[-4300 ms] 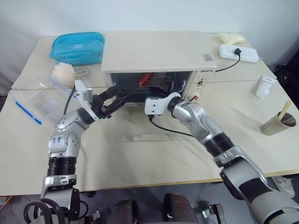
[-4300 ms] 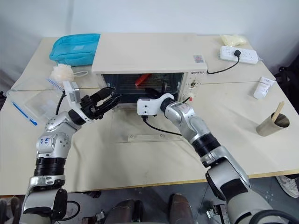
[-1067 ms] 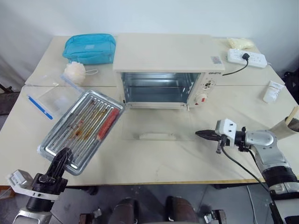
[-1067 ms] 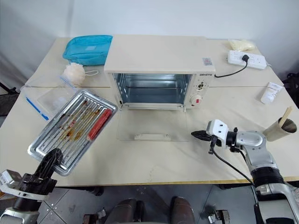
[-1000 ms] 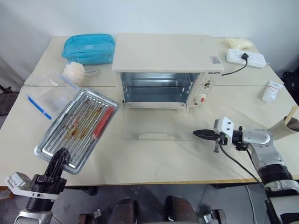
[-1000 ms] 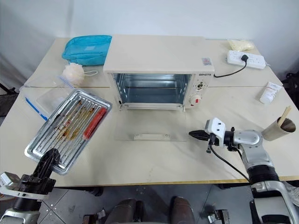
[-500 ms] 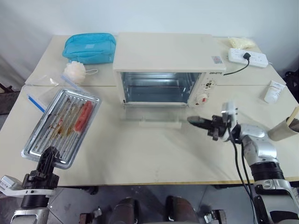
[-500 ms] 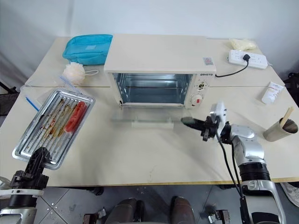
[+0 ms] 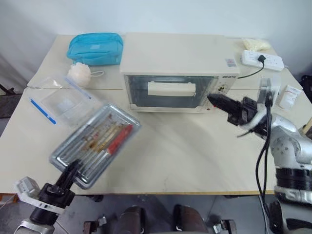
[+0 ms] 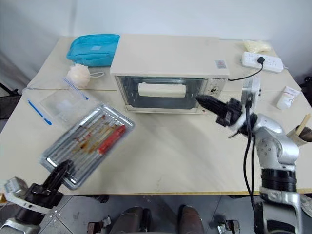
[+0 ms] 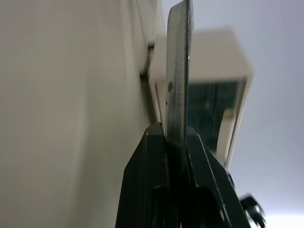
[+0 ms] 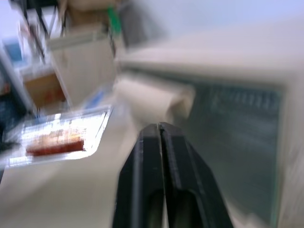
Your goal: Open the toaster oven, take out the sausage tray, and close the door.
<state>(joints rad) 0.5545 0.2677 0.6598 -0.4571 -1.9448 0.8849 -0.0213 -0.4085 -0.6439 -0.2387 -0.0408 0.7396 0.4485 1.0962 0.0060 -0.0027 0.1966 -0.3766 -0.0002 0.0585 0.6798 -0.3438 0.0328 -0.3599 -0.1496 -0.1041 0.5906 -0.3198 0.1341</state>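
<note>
The cream toaster oven [image 9: 175, 53] stands at the back middle of the table. Its glass door [image 9: 168, 92] is up and shut, with the bar handle [image 9: 171, 88] across the pane. My right gripper [image 9: 214, 100] is shut and empty, its tip close to the oven's right front by the knobs. Whether it touches the oven I cannot tell. The silver sausage tray [image 9: 95, 146] holds one red sausage [image 9: 120, 139] and lies tilted over the table's front left. My left gripper [image 9: 69, 171] is shut on the tray's near corner, pinching the metal rim [image 11: 179, 71].
A blue pouch [image 9: 95, 48] and a white puff [image 9: 78, 74] lie at the back left. A clear blue-edged plastic box [image 9: 61, 102] sits beside the tray. A power strip [image 9: 263, 59], a white tube [image 9: 291, 95] and a cup [image 10: 300, 131] are on the right.
The door has swung up from lying flat on the table to shut, and my right gripper rose with it to the oven's front. The held tray shifted right.
</note>
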